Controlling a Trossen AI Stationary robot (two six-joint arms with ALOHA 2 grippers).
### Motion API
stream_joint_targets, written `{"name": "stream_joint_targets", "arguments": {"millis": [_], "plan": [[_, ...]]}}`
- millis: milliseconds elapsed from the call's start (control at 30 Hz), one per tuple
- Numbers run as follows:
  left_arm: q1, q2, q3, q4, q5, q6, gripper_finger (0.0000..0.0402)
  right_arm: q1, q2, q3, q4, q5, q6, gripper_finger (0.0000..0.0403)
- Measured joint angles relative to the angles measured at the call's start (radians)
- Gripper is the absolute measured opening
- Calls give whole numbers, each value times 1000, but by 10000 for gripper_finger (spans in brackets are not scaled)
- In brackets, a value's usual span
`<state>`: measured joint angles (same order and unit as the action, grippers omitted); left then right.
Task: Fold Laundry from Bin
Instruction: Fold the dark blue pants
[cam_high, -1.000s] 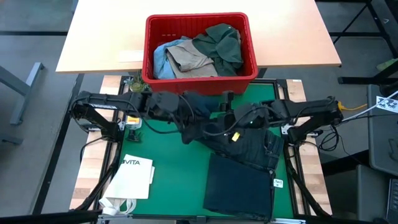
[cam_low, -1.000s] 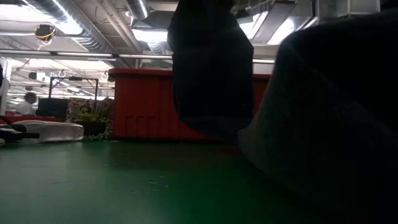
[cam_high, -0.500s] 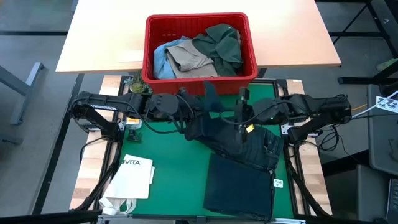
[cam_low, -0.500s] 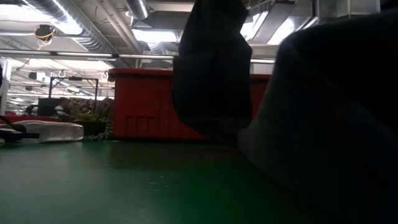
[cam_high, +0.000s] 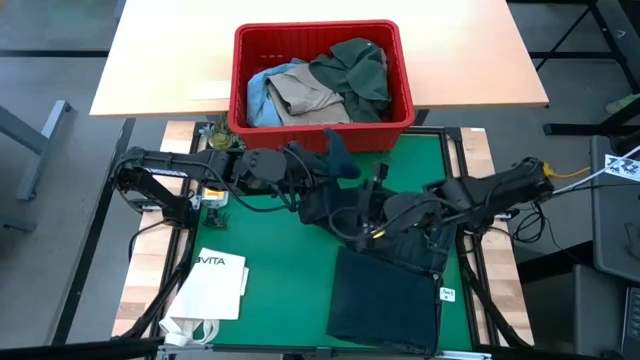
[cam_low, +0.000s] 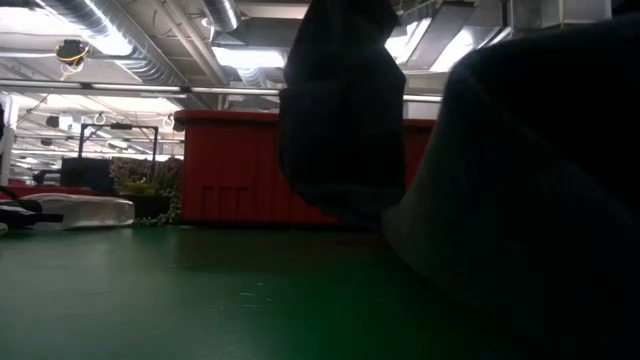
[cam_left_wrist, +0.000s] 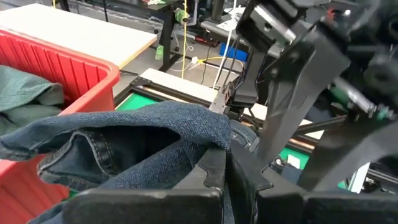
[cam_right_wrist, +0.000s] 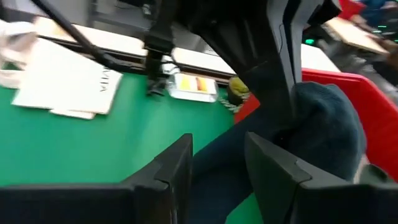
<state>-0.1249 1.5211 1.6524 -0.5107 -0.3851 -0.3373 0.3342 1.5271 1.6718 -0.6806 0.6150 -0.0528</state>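
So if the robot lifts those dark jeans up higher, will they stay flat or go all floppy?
Probably floppy: the dark jeans already droop and bunch where the left gripper pinches them. They look thick, so likely heavy for cloth; the rest drags on the green mat. The right gripper hovers open over them; a second grip would probably help.

Industrial lab hall: exposed ceiling ducts (cam_low: 120, 40), wooden workbench (cam_high: 160, 60), cabling

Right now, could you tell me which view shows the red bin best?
The high view: the whole bin and its laundry show. The low view shows one wall behind hanging cloth; each wrist view shows only a corner.
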Motion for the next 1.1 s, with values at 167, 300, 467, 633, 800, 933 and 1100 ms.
{"name": "stream_joint_targets", "arguments": {"millis": [167, 300, 467, 633, 800, 933, 1100], "plan": [[0, 0, 0, 0, 2, 15, 0, 0, 56, 0, 6, 151, 44, 147], [0, 0, 0, 0, 1, 30, 0, 0, 67, 0, 4, 203, 47, 147], [0, 0, 0, -1, 3, 33, 0, 11, 67, 0, -1, 250, 47, 147], [0, 0, 0, -2, 6, 32, 0, 35, 67, 0, -1, 377, 47, 147], [0, 0, 0, -3, 11, 33, 0, 32, 67, 0, 41, 348, 48, 147], [-3, 0, 0, -2, 13, 33, 0, 4, 67, 0, 62, 247, 48, 147], [-6, 0, 0, 4, 35, 33, 0, -44, 67, 0, 61, 151, 48, 147]]}}
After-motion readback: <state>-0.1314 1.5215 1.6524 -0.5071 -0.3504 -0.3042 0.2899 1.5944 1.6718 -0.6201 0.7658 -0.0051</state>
